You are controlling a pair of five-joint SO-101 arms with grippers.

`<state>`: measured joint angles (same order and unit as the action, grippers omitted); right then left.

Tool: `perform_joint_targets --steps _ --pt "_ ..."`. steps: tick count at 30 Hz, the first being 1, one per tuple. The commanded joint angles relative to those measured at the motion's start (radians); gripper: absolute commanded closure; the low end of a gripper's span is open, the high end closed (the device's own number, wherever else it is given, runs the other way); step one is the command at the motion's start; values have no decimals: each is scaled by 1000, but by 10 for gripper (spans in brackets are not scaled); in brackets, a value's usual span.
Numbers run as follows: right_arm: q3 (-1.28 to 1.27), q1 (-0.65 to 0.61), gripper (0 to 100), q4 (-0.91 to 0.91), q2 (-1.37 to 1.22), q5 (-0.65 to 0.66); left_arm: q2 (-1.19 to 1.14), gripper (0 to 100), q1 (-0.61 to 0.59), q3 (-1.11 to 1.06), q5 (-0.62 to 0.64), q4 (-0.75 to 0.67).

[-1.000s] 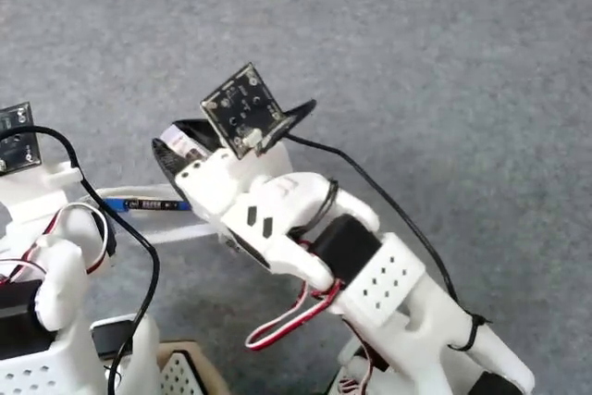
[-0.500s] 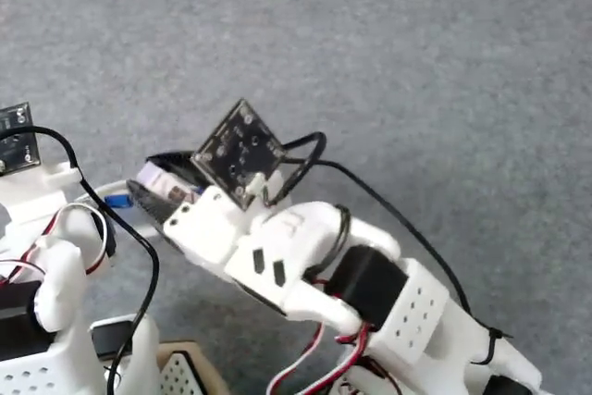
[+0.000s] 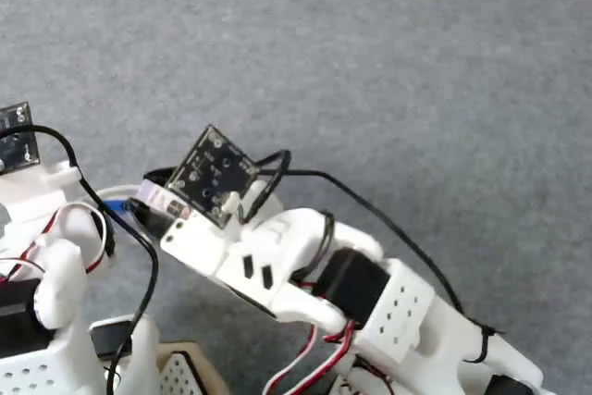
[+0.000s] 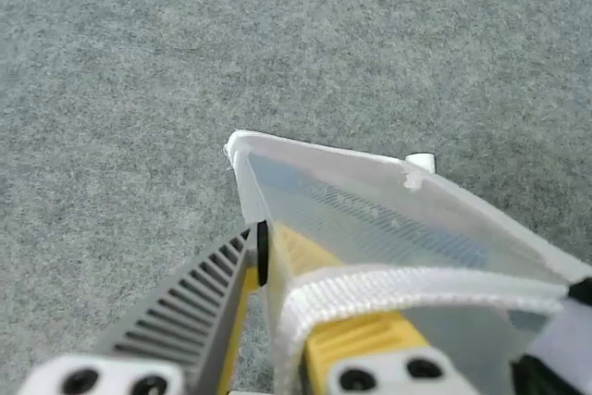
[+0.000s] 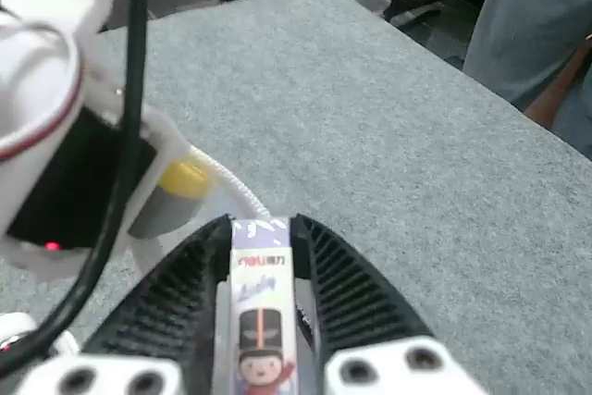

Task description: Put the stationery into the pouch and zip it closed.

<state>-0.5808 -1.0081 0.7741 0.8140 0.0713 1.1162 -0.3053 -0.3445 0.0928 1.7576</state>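
Note:
My left gripper (image 4: 262,261) is shut on the edge of a translucent pouch (image 4: 370,219) with a white zipper band, holding it just above the grey table. In the high view the pouch (image 3: 113,194) shows beside the left arm (image 3: 46,265), with a blue pen (image 3: 117,204) inside it. My right gripper (image 5: 262,228) is shut on a white eraser (image 5: 261,312) printed with a toy soldier. In the high view that gripper (image 3: 153,204) holds the eraser (image 3: 161,198) right at the pouch's end. The pouch's mouth is hidden under the right arm.
Grey felt-like cloth (image 3: 416,71) covers the table, with wide free room at the back and right. A cardboard piece (image 3: 190,367) lies at the near edge between the arm bases. Black cables (image 3: 370,210) hang off both arms.
The right arm has swung left and lower with the eraser, bringing it from beyond the pouch to the pouch's end. The left arm and pouch have stayed put.

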Motion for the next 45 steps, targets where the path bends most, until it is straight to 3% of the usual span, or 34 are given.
perform_joint_targets --steps 1,15,45 --pt "-7 -11 986 -15 19 12 12 971 10 13 -14 -8" --pt "1 -35 986 95 28 14 12 971 10 8 -15 -8" --pt "25 -71 986 98 108 14 14 971 12 8 -15 -8"
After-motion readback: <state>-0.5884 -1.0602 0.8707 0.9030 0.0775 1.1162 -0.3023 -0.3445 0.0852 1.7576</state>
